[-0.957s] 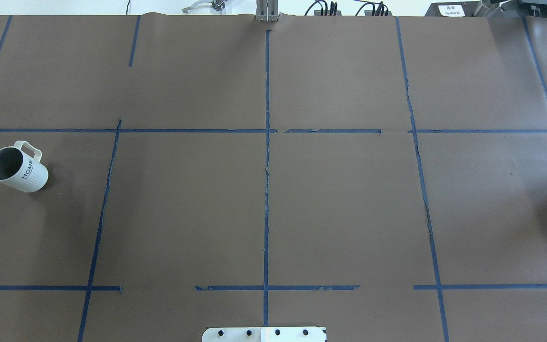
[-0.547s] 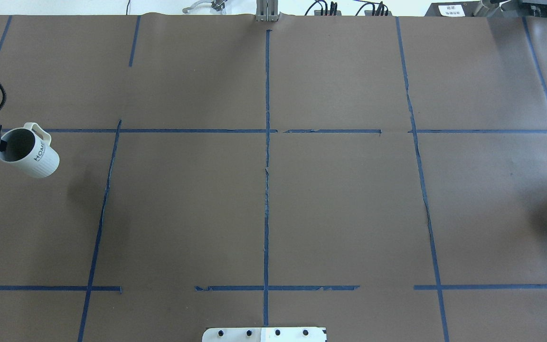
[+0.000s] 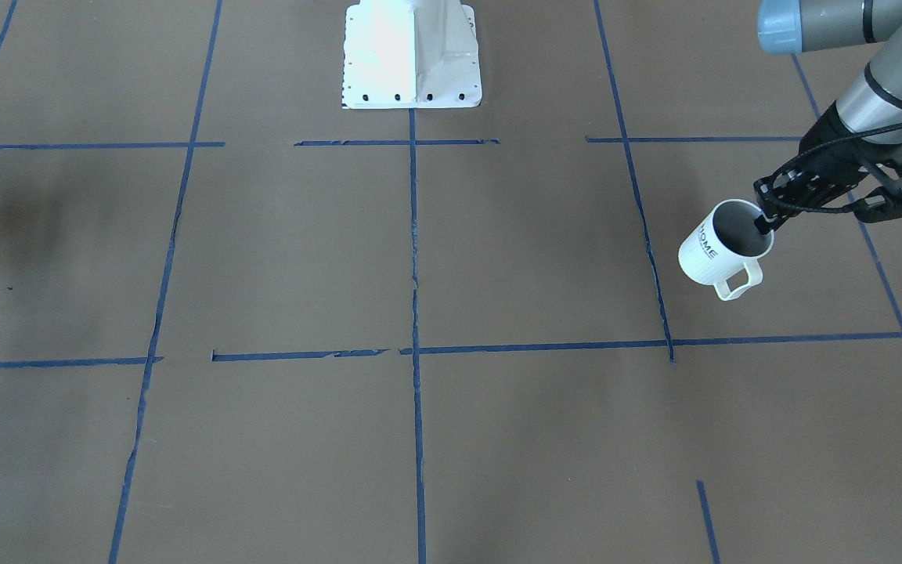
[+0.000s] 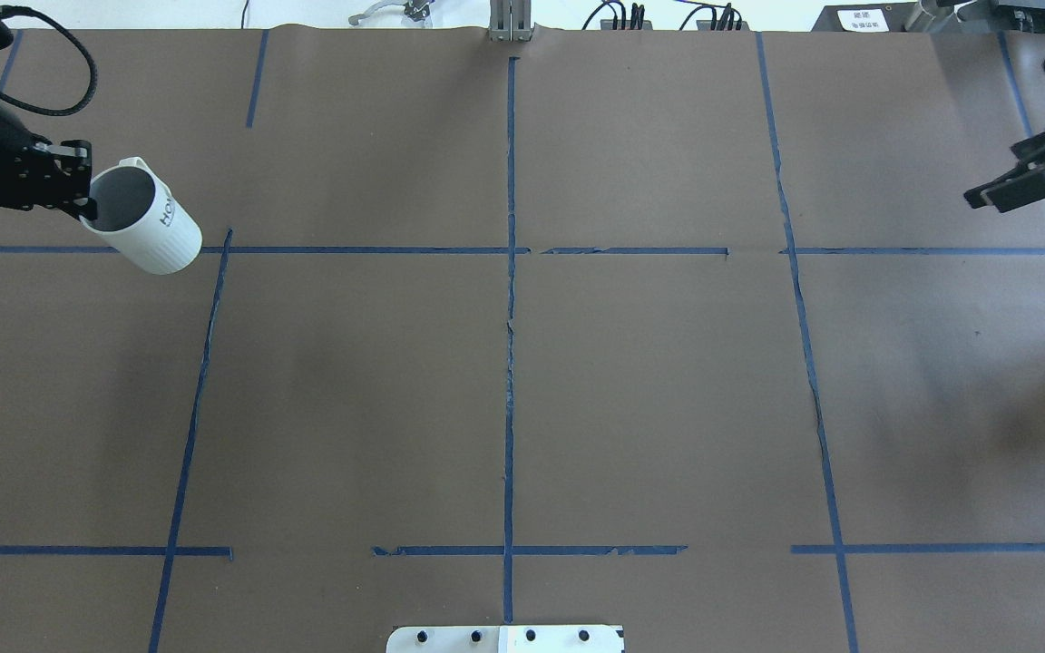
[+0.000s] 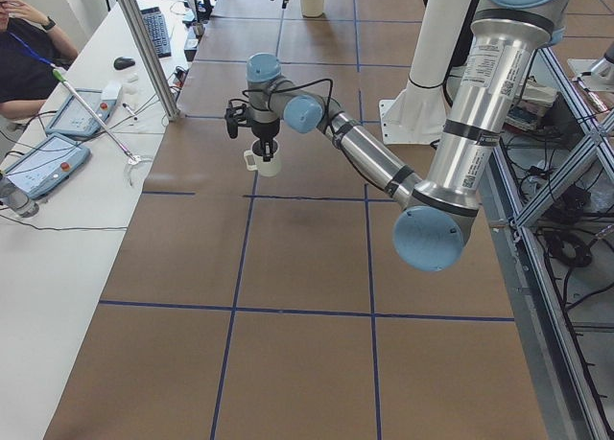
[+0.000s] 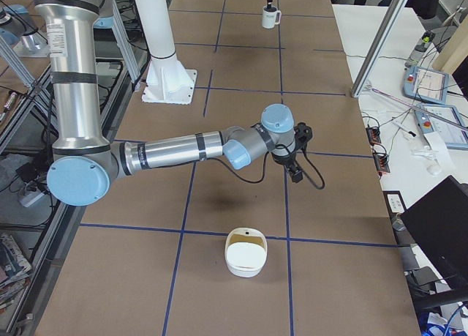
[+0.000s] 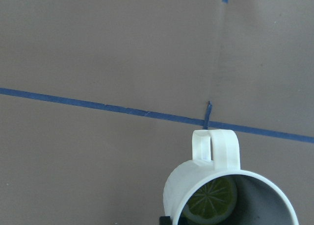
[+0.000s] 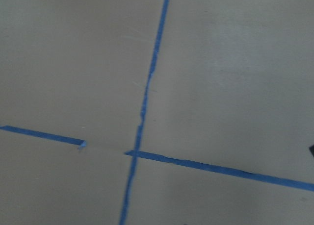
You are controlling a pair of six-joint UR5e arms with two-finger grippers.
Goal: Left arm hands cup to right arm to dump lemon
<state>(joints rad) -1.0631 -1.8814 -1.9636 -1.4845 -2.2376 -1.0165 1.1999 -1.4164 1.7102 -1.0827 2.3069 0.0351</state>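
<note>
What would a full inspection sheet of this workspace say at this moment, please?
Surface: brown paper-covered table with a blue tape grid, tape torn in places.
Job's things: cup lifted off the table and upright, lemon slice inside.
Clutter: white container on the table near the right arm.
Grippers: left gripper shut on the cup's rim, one finger inside; right gripper holds nothing, wide open.
Cables: black cable looping off the left wrist.
Surroundings: operator seated at a side bench with a teach pendant.
</note>
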